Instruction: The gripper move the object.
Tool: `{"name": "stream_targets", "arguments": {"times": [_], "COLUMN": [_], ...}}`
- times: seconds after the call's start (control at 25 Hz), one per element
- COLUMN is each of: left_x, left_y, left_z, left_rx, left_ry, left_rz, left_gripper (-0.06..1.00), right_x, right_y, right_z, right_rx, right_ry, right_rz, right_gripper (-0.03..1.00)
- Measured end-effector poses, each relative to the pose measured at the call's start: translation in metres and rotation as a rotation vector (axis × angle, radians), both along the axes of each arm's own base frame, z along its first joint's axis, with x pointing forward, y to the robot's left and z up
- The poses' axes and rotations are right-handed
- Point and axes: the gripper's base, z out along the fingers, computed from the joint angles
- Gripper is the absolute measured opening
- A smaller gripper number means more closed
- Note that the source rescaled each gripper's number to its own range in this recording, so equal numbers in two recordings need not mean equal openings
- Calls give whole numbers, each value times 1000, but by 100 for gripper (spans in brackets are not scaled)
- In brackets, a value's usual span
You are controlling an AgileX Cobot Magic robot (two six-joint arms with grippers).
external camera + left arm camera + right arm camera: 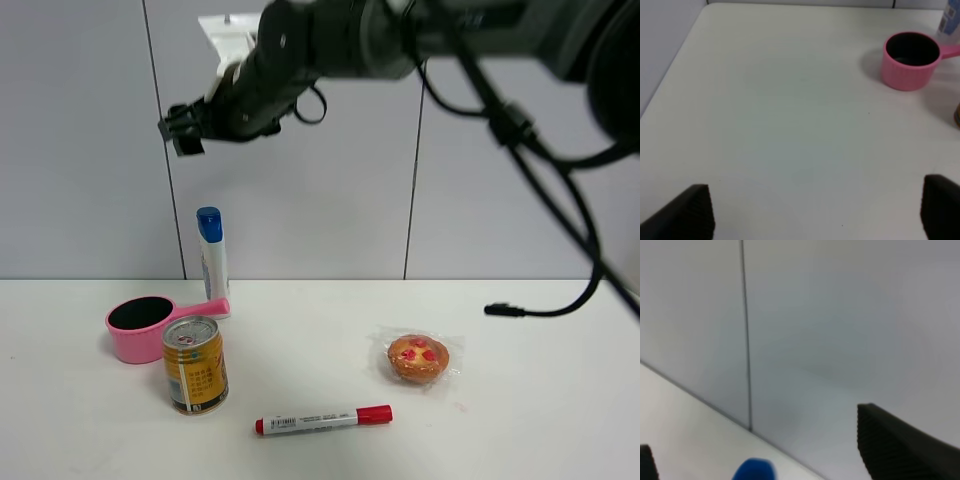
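Note:
The tall white bottle (211, 262) with a blue cap stands upright at the back left of the table, just behind the pink cup's handle. My right gripper (180, 130) hangs high above it and a little to the left, well apart from it. In the right wrist view the right gripper (772, 455) is open and empty, and the blue cap (755, 470) shows between the fingers, far below. My left gripper (815, 207) is open and empty over bare table to the left of the cup. A sliver of the bottle (952, 20) shows at that view's edge.
A pink cup (140, 328) with a handle stands in front of the bottle, and also shows in the left wrist view (910, 61). A gold can (195, 365), a red-capped marker (322, 420) and a wrapped pastry (418, 360) are further forward. A black cable (520, 311) hangs in the air in front of the table at the right.

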Motion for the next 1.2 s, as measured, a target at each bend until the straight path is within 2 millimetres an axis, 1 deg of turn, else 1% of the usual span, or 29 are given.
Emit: {"name": "stream_targets", "arguments": {"times": [0.12,0.24,0.32,0.4,0.48,0.56,0.68,0.84,0.92,1.04,1.16,1.2], "left_x": [0,0,0,0,0,0,0,0,0,0,0,0], "left_y": [0,0,0,0,0,0,0,0,0,0,0,0], "left_z": [0,0,0,0,0,0,0,0,0,0,0,0], "left_rx": [0,0,0,0,0,0,0,0,0,0,0,0], "left_ry": [0,0,0,0,0,0,0,0,0,0,0,0], "left_rz": [0,0,0,0,0,0,0,0,0,0,0,0], "left_gripper": [100,100,100,100,100,100,100,100,100,100,100,100], "right_x": [-26,-52,-67,-82,-93,-102,-114,-120,-116,-107,-103,-106], "right_y": [-21,-42,-56,-69,-80,-91,-108,-120,-121,-123,-125,-126], "right_z": [64,116,143,164,177,186,194,191,178,147,116,107], "right_rx": [-24,-18,-5,-16,-54,-90,-143,-230,-264,-278,-241,-221], "right_ry": [-59,-107,-135,-165,-174,-162,-117,-48,5,75,73,62], "right_rz": [36,63,66,58,45,21,-16,-64,-87,-111,-110,-102], "right_gripper": [76,76,76,76,76,76,76,76,76,76,76,76]}}
